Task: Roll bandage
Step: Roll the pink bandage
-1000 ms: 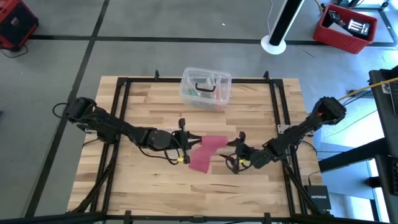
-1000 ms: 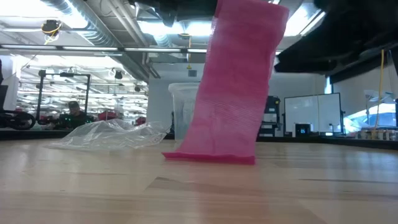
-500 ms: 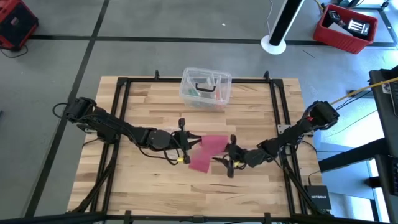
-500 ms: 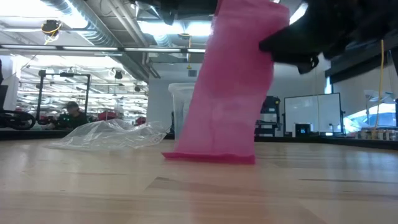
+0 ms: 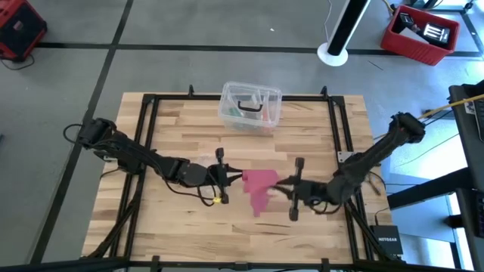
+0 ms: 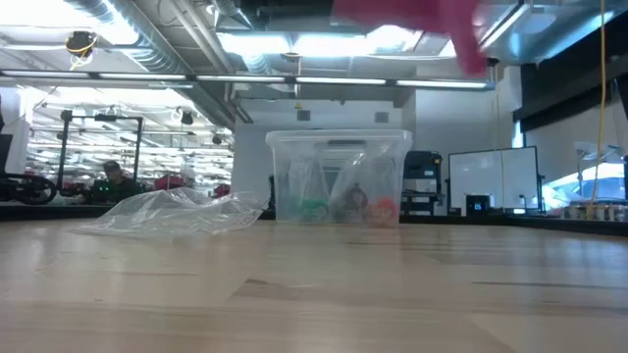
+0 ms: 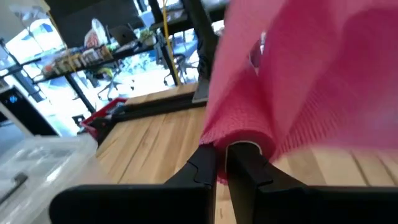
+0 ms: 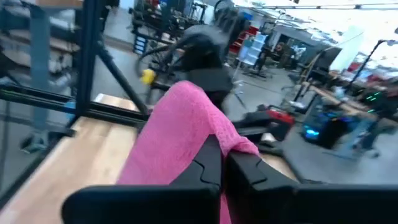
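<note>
I hold the bandage (image 5: 259, 185) in the air between both grippers, above the desk (image 5: 189, 227). The left gripper (image 5: 230, 177) fingers are closed on one end and the right gripper (image 5: 283, 187) fingers are closed partway along the bandage, I think to keep it stretched for rolling.

The wooden table (image 5: 166, 121) has a black frame around it. A clear box (image 5: 250, 106) sits at 12 o'clock. Near the middle, the pink bandage (image 5: 259, 189) hangs between two arms. The left gripper (image 5: 233, 177) comes in from 9 o'clock and pinches one end. The right gripper (image 5: 281, 187) comes in from 3 o'clock and pinches the bandage partway along. A red bin (image 5: 420, 32) stands on the floor at 2 o'clock.
</note>
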